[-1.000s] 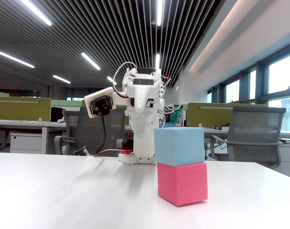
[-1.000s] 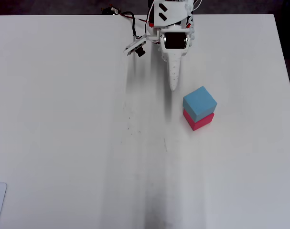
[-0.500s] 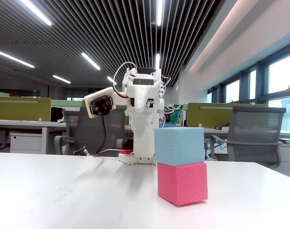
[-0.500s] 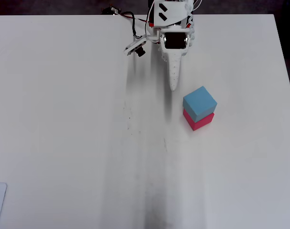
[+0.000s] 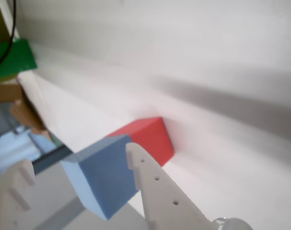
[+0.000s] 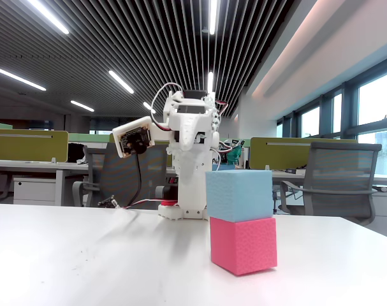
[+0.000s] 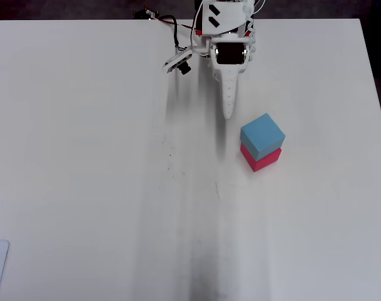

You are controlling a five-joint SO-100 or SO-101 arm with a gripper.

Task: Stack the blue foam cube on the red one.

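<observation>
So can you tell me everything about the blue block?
The blue block is a light sky-blue cube that looks like foam, with a matte, finely dotted surface. It sits upright on top of the pink-red block, which is about the same size and rests on the white table. In the overhead view it is turned a little, so its edges do not line up exactly with the block below. Only that block touches it; the end effector is pulled back and clear of it.
</observation>
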